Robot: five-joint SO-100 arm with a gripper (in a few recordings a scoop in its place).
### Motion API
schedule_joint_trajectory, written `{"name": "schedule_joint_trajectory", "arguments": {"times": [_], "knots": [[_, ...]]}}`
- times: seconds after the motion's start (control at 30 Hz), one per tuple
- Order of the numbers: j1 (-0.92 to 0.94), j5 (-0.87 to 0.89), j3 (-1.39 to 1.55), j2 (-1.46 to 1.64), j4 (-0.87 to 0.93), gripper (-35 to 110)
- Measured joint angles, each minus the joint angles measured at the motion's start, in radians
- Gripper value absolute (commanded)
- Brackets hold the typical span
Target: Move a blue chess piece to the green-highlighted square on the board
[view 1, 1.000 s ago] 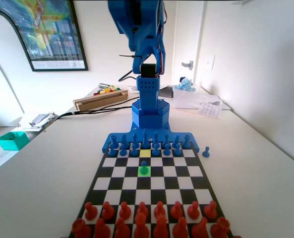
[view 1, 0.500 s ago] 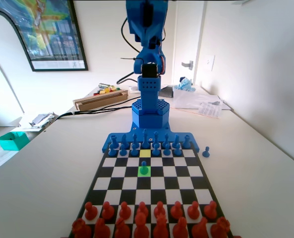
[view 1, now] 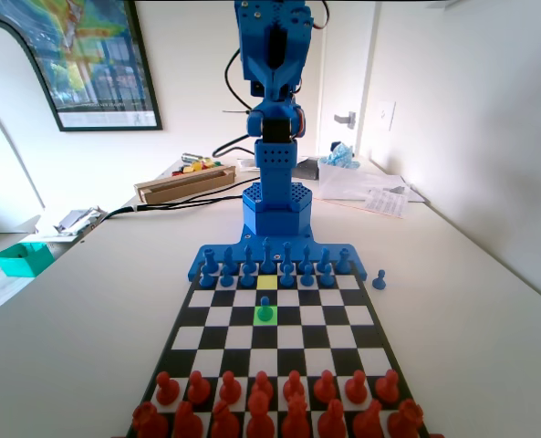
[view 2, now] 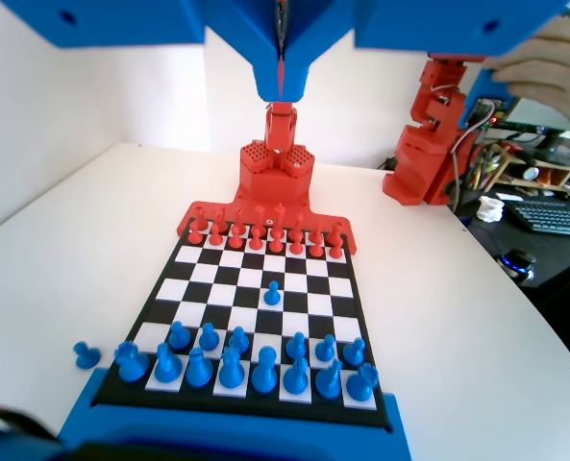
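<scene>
A small blue pawn (view 1: 265, 310) stands alone on the green-highlighted square (view 1: 265, 317), in the fourth row out from the blue arm's side of the board (view 1: 217, 316). In the wrist view the same pawn (view 2: 273, 293) stands by itself near the board's (view 2: 309, 261) middle. My gripper (view 2: 282, 91) hangs high above the board, far from the pawn, jaws pressed together with nothing between them. The blue arm (view 1: 272, 100) stands folded upright over its base.
A yellow-tinted square (view 1: 266, 282) lies two rows behind the green one. Blue pieces (view 1: 270, 267) fill the far rows, red pieces (view 1: 261, 401) the near rows. One stray blue pawn (view 1: 379, 280) stands off the board on the right. A teal box (view 1: 22, 258) and papers (view 1: 370, 187) sit farther back.
The arm's upper part has swung from leaning left to upright over its base. The pawn stays on the green square.
</scene>
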Motion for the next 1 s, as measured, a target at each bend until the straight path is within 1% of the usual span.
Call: {"name": "schedule_joint_trajectory", "arguments": {"times": [0.33, 1.0], "knots": [[-0.031, 0.011, 0.015, 0.069, -0.006, 1], [-0.031, 0.006, 0.018, 0.069, -0.006, 1]]}}
